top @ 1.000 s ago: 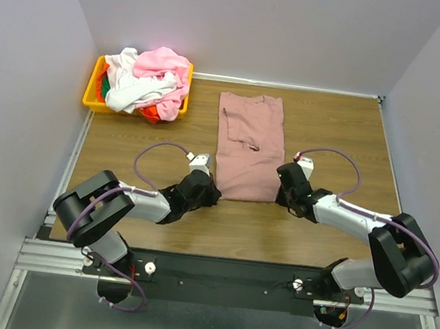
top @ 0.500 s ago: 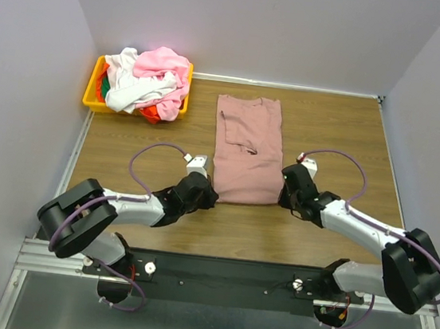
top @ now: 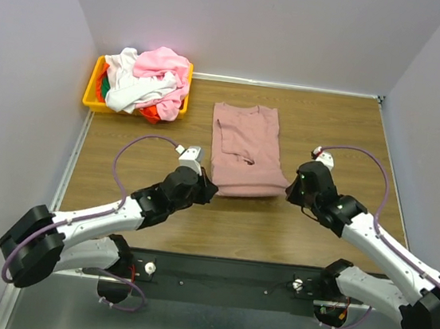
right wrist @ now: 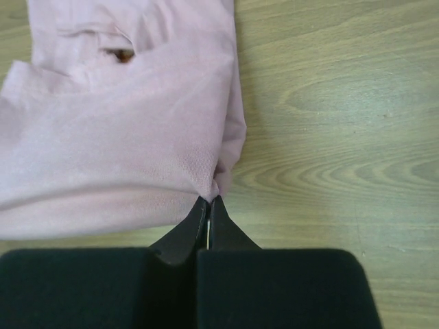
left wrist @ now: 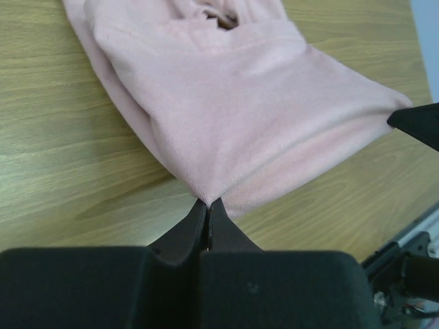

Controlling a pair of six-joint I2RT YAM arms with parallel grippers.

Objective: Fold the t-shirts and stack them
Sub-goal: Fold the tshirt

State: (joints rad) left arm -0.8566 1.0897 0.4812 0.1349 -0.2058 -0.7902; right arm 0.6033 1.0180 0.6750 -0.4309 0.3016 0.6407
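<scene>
A dusty mauve-pink t-shirt lies on the wooden table, sleeves folded in, its near hem lifted and curled toward the back. My left gripper is shut on the hem's left corner; the wrist view shows the cloth pinched at the gripper tip. My right gripper is shut on the right corner, cloth pinched at its tip. More t-shirts, pink, white, red-orange and green, are heaped in the bin.
A yellow plastic bin stands at the table's back left corner. Grey walls close the table on the left, back and right. Bare wood lies to the right of the shirt.
Both grippers have moved up with the shirt's near hem, lifting it. Both arms have stretched out.
</scene>
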